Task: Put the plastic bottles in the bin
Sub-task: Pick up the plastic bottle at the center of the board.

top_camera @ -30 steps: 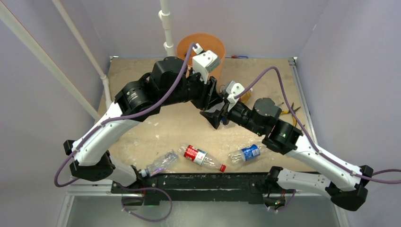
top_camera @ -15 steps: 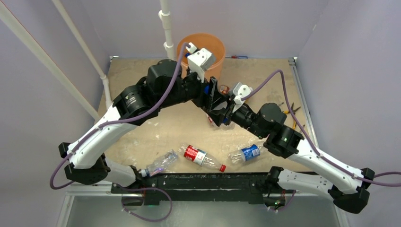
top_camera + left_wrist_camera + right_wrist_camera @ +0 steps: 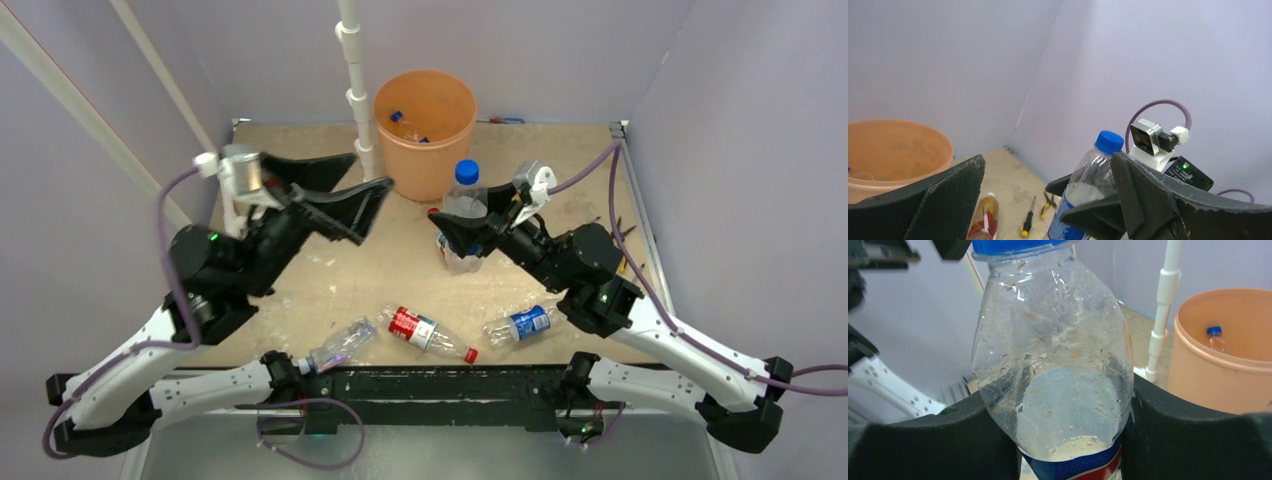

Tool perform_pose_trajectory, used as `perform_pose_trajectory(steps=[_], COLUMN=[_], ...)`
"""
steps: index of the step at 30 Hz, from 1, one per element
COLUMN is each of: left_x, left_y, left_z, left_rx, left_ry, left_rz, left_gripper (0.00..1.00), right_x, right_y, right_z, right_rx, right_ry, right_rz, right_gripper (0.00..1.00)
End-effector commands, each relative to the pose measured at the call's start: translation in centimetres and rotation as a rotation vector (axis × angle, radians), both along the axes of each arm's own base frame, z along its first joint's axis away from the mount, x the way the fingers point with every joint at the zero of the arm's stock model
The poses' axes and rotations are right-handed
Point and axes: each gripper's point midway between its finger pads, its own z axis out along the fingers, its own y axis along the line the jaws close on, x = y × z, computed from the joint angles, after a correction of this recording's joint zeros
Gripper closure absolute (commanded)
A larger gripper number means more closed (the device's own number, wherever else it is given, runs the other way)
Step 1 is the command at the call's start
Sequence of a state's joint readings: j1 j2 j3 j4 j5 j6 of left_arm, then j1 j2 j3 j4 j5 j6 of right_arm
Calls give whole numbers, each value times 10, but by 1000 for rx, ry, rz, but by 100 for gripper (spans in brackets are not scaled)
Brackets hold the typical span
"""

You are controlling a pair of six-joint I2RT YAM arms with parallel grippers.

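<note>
Between your two claws, on the far side: one orange bin (image 3: 432, 168).

Bottles counted from above:
- One held bottle (image 3: 466, 198), in your right claw (image 3: 463, 238).
- Three lying loose behind both claws, toward the arm bases: a clear bottle (image 3: 340, 345), a red-label bottle (image 3: 428, 331) and a blue-label bottle (image 3: 520, 325).
- One blue-capped bottle (image 3: 398, 118) inside the bin. There is a second blue speck beside it; you cannot tell what it is.

Right claw: clamped on the held bottle, blue cap up, one finger on each side of the body just above the blue label. The bin sits ahead of this claw, off to one side and apart from it.

Left claw (image 3: 368, 172): fingers spread wide with nothing between them. From above, the tips lie close to the bin's left wall.

Only the left wrist view gives you an amber bottle (image 3: 985, 217) lying on the table below that claw, with one screwdriver (image 3: 1027, 223) and one pair of pliers (image 3: 1047, 203) beyond it. Only the right wrist view shows droplets clinging inside the held bottle.

Against half a second ago, your left arm no longer stretches across the bin mouth to meet the right claw. It has swung back left, so the bin's inside is uncovered. The three loose bottles have not moved.
</note>
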State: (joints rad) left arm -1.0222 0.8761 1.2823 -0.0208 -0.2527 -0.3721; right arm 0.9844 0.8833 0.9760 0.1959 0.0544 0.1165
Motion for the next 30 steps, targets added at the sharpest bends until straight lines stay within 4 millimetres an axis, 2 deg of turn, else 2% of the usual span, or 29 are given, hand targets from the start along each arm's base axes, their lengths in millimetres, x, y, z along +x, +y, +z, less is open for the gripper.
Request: perform_pose_trajectory(steps=[1, 4, 6, 7, 11, 13, 18, 23, 30], left_x=[-5, -7, -7, -8, -34, -35, -33, -23, -22], left_y=[52, 56, 42, 29, -42, -64, -70, -86, -106], left_z=[18, -6, -25, -34, -62, -78, -83, -90, -90], left_rx=[-192, -138, -73, -35, 152, 230, 308, 378, 358], left_ry=[-144, -207, -239, -252, -356, -337, -392, -395, -403], left_rz=[143, 168, 143, 105, -211, -290, -291, -299, -352], left_gripper=[2, 2, 1, 1, 1, 1, 1, 1, 1], right_x=[9, 18, 24, 29, 19, 13, -2, -4, 0], right_y=[-18, -28, -35, -40, -31, -29, -28, -25, -18], right_z=[60, 80, 90, 95, 107, 112, 122, 121, 110], right_rx=[265, 367, 434, 460, 497, 509, 506, 498, 486], right_ry=[5, 6, -3, -9, -20, -18, -20, -9, 2], right_rz=[-56, -54, -10, 4, 131, 168, 238, 260, 266], right_gripper=[60, 60, 60, 60, 60, 60, 60, 60, 60])
